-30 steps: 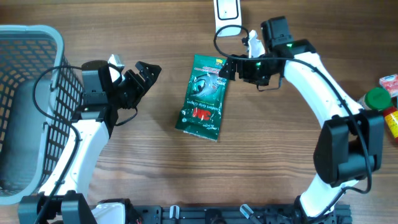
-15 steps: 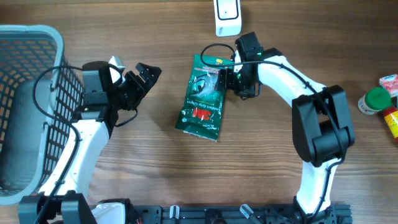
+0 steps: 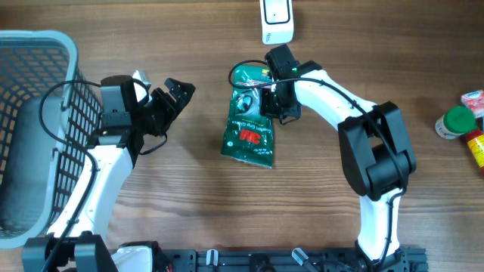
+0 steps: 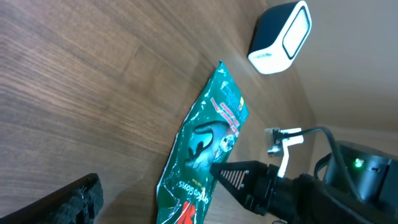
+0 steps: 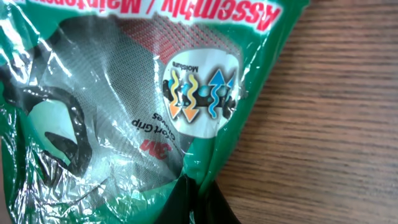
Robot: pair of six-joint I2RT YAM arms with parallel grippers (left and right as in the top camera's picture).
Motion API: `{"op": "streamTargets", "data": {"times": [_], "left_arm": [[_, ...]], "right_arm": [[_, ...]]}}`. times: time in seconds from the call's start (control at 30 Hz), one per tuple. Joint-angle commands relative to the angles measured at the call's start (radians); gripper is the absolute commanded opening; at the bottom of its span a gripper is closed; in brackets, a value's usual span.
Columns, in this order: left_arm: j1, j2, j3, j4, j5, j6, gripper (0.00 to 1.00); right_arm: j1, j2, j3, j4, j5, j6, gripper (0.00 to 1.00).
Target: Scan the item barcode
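Pinching green packet (image 3: pixel 248 134), right jaws closed

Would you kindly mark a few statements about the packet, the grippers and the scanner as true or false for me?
1. The right gripper is shut on an edge of the green packet. True.
2. The left gripper holds the packet. False: it is open and apart from the packet, off to one side.
3. The scanner lies inside the basket. False: it is on the table just beyond the packet, while the basket is over on the left arm's side.
4. The green-lidded jar stands well apart from the packet, on the right arm's side. True.
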Motion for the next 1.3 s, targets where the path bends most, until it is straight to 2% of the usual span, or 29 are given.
{"op": "streamTargets", "data": {"times": [0.0, 0.13, 0.27, 0.47, 0.67, 0.83, 1.0, 1.27], "left_arm": [[0.007, 0.002, 0.005, -0.012, -0.01, 0.023, 1.0], [0.007, 0.002, 0.005, -0.005, -0.01, 0.022, 1.0], [0.007, 0.002, 0.005, -0.004, -0.009, 0.019, 1.0], [0.007, 0.002, 0.005, -0.004, -0.009, 0.019, 1.0], [-0.025, 0.002, 0.005, 0.028, 0.013, 0.014, 1.0], [-0.07, 0.002, 0.005, 0.164, 0.145, -0.012, 1.0], [-0.122, 0.002, 0.005, 0.188, 0.145, -0.06, 1.0], [-0.175, 0.003, 0.005, 0.23, 0.132, -0.06, 1.0]], "right_arm": [[-0.031, 0.084, -0.017, -0.067, -0.057, -0.113, 0.04], [-0.109, -0.064, 0.008, -0.079, -0.51, -0.347, 0.05], [-0.179, -0.177, 0.008, -0.111, -0.622, -0.391, 0.04], [-0.21, -0.208, 0.007, -0.141, -0.821, -0.426, 0.04], [-0.21, -0.21, 0.007, -0.141, -0.948, -0.425, 0.04], [-0.21, -0.21, 0.007, -0.141, -1.014, -0.425, 0.05], [-0.21, -0.21, 0.007, -0.137, -1.098, -0.426, 0.04], [-0.206, -0.21, 0.007, -0.156, -1.144, -0.426, 0.05]]}}
